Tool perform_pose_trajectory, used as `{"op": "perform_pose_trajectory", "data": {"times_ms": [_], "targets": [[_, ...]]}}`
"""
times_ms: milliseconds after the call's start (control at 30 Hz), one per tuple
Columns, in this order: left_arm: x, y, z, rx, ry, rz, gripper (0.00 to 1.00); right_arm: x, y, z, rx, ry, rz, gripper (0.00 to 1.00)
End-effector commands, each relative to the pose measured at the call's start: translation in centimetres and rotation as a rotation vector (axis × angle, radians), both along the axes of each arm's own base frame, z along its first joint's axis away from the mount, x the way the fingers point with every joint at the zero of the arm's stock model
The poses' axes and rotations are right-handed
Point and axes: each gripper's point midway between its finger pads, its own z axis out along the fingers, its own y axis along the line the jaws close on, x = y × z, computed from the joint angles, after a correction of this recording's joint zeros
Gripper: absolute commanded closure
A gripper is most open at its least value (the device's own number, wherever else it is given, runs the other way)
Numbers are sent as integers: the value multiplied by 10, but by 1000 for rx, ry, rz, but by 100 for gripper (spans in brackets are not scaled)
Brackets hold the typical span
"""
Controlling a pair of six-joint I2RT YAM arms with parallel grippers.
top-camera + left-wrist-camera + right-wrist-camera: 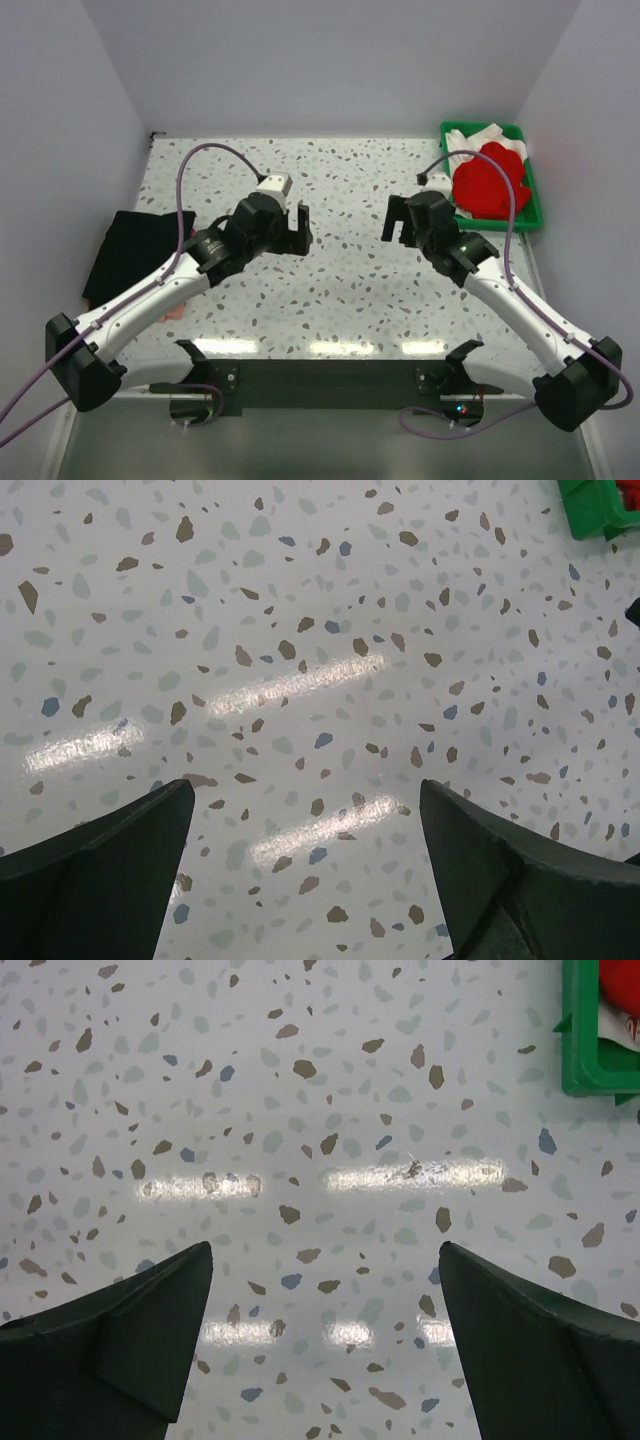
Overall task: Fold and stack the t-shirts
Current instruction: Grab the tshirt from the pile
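Upper right of the top view, red t-shirt sits bunched in the green tray. It lies against a white t-shirt that shows at the tray's far end. Black t-shirt lies at mid left, right at the edge of the surface, partly hidden under the left arm.

Risks, as judged:
- Red and white touch in the tray, so a grab at the red heap could lift both together. It could also pinch just one loose layer and bring the shirt up twisted.
- Tray walls sit close round the heap. A low approach could clip the rim and shove the tray.
- Black one is at the surface edge. A tug toward frame left could slide it off.

Orientation:
- Red is a crumpled lump about as wide as tall. Neck and hem are unreadable, so no long axis or pointing direction can be given.
- Black looks flatter, a near-square patch slightly skewed. Which end is the neck, cannot tell.

Left jaws and right jaws are both spread wide and empty, over bare speckled surface at frame centre, facing each other. The right ones, on the right arm, are nearer the tray. Each wrist view shows only surface between the fingers, with a tray corner at upper right.
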Motion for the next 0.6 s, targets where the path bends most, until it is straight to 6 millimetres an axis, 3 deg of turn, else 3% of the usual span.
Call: {"op": "perform_pose_trajectory", "data": {"times_ms": [0,33,100,133,167,200,233,267,300,333,367,400,433,467,500,533,567], "targets": [[4,5,27,-2,-74,-6,0,25,7,33,-27,-103,20,1],[4,6,27,2,-76,-6,0,35,13,44,-33,-132,36,1],[4,7,28,7,-79,-8,0,58,7,35,-125,-108,4,1],[3,7,29,5,-83,-8,0,71,6,51,-124,-122,-11,1],[3,7,30,7,-85,-11,0,88,6,35,-145,-72,-14,1],[3,8,29,10,-85,-10,0,105,-11,35,-115,-54,-49,1],[3,9,31,8,-92,-8,0,124,-18,52,-71,-87,-75,1],[3,10,29,12,-90,-7,0,139,-29,50,-53,-83,-108,1],[3,10,31,10,-94,-5,0,160,-59,36,-67,-55,-186,1],[2,10,32,7,-96,-8,0,179,-72,50,-60,-80,-225,1],[2,10,32,4,-97,-9,0,191,-99,49,-61,-71,-290,2],[2,11,33,1,-102,-8,0,207,-112,22,-78,-11,-325,2],[1,11,35,-4,-106,-9,0,219,-126,34,-66,-28,-366,2],[1,12,35,-4,-106,-9,0,227,-137,30,-45,-22,-400,3],[1,12,36,-7,-110,-7,0,236,-160,6,-36,23,-445,3],[0,11,36,-10,-109,-10,0,246,-162,9,1,7,-463,4],[0,12,36,-11,-109,-10,0,249,-195,0,13,18,-532,4]]}}
